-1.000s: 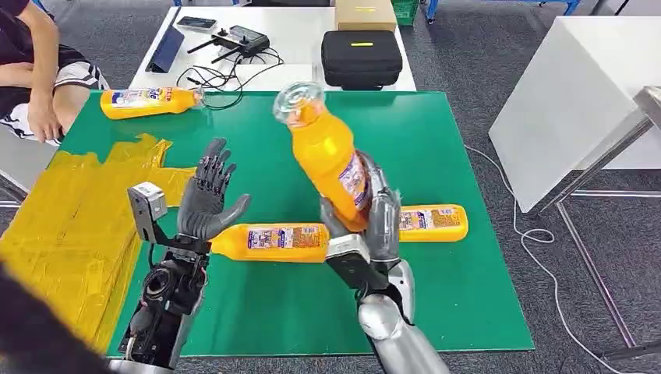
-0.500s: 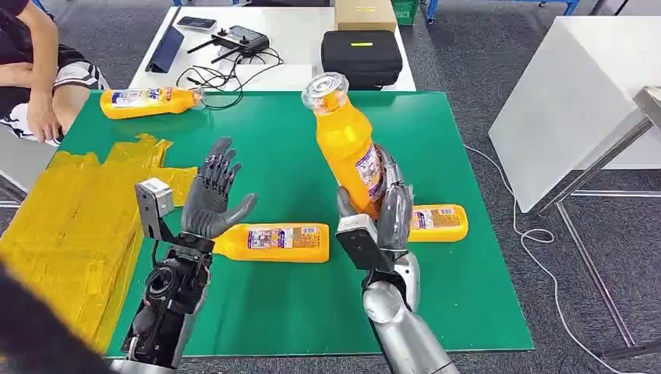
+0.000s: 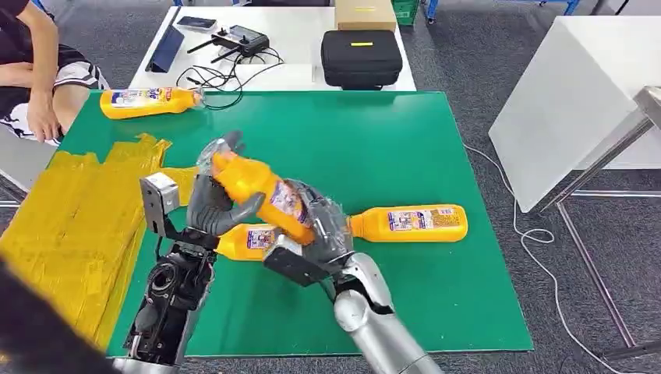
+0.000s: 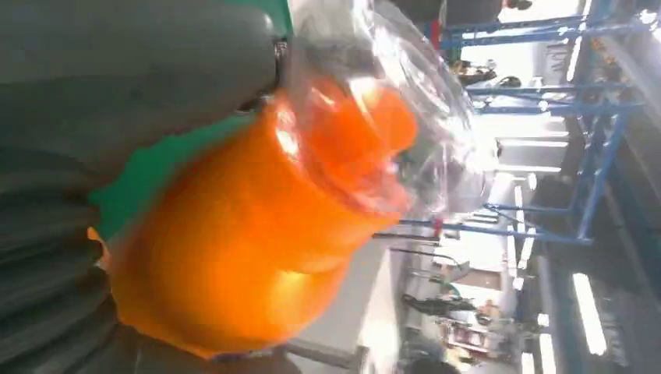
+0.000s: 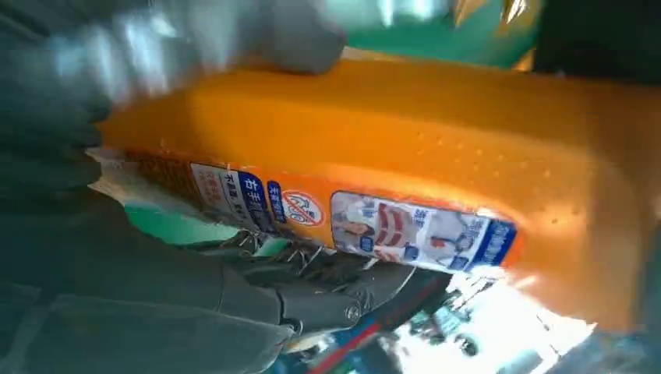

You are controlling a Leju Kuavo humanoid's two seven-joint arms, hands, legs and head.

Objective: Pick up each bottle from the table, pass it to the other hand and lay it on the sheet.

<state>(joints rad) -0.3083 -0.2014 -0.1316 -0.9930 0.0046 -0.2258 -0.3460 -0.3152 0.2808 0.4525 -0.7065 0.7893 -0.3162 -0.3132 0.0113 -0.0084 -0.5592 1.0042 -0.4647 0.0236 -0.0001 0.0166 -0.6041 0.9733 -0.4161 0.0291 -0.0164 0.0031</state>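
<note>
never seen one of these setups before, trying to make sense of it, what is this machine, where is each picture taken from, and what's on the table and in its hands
It is a humanoid robot with two silver arms, each ending in a many-fingered hand. The wide picture is from its head, looking down at a green table. The two close, tilted pictures come from cameras at its wrists.

The right hand grips an orange bottle by its lower half and tips it toward the left hand, whose palm and thumb meet the bottle's upper part; whether it grips yet is unclear. The left wrist view shows that bottle's clear cap, the right wrist view its label.

Three more orange bottles lie on the table: far left, under the hands, and right. A yellow sheet covers the table's left side. A person sits nearby.
</note>
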